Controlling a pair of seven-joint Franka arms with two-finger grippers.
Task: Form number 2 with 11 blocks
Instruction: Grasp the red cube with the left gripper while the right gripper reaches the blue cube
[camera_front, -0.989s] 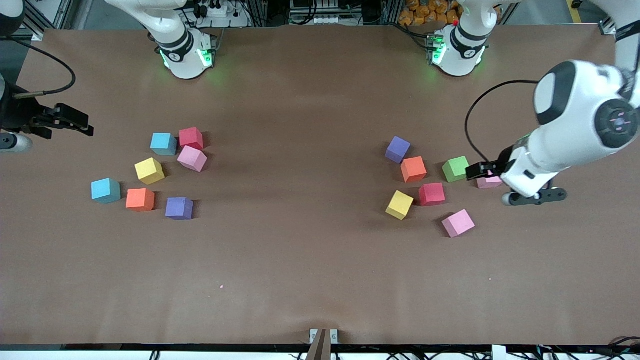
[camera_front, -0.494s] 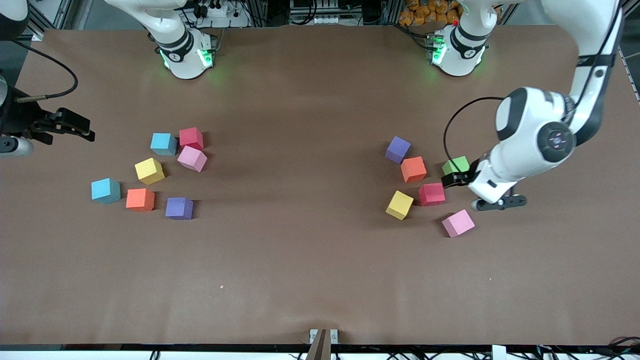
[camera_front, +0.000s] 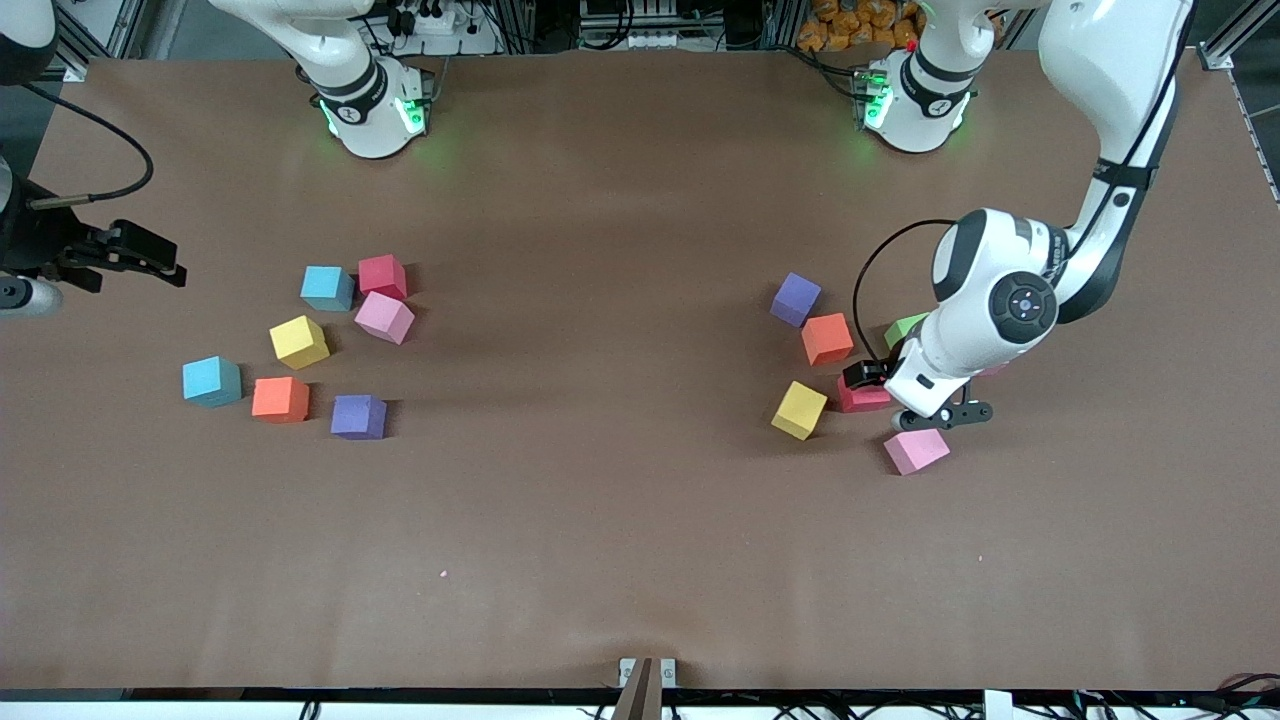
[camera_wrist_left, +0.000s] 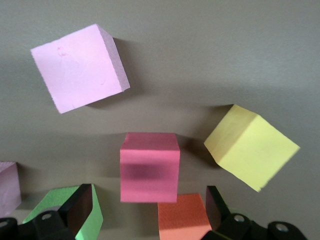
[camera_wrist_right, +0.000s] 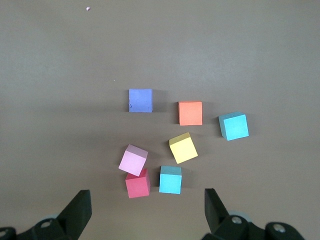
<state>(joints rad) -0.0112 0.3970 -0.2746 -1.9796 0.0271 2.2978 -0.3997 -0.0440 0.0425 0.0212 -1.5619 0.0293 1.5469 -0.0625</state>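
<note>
Left hand (camera_front: 868, 376): I hung over the red block (camera_wrist_left: 149, 167), fingers apart.
Right hand (camera_wrist_right: 145, 212): I waited, fingers apart, well off from it.

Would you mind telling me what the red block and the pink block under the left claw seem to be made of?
Red block: probably foam, matte; its faces look dull and softly grainy, with no glare. Pink block: likely the same foam, matte; its top shows a fine speckled texture and small dents. The open left claw is above the red one.
</note>
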